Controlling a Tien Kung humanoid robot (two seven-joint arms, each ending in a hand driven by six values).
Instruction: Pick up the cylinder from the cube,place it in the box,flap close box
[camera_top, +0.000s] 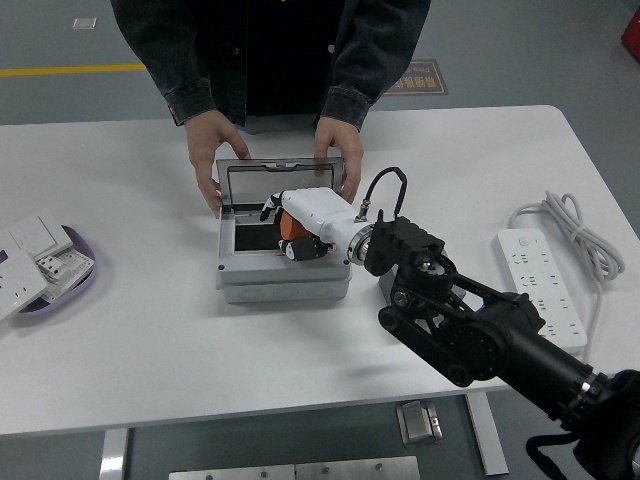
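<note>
- Desk (150, 330): white surface filling most of the head view; its near edge runs along the bottom.
- Box (283, 282): grey, low and rectangular, just left of the desk's centre; its clear lid (278, 185) is raised at the 12 o'clock side and tilts up and back; the interior shows a dark floor.
- Right robot hand (300, 222): white shell with dark fingers, reaching in from 4 o'clock over the open box; its fingers are opening away from an orange object, taken to be the cylinder (290, 229); the cylinder sits within the box opening, being released by the hand, and whether it touches the box floor cannot be told.
- Right arm (480, 335): black, jointed, entering from the lower right corner; a black cable loops above its wrist.
- Left robot hand: outside the view.
- Person (270, 50): dark jacket, standing at the far side at 12 o'clock; one hand (210, 160) grips the lid's left edge; the other hand (338, 155) grips its right edge.
- Power strip (545, 285): white, at 3 o'clock on the desk; its coiled white cord lies just beyond it.
- Purple tray (70, 270): at 9 o'clock, carrying white wall switches; well apart from the box.
</note>
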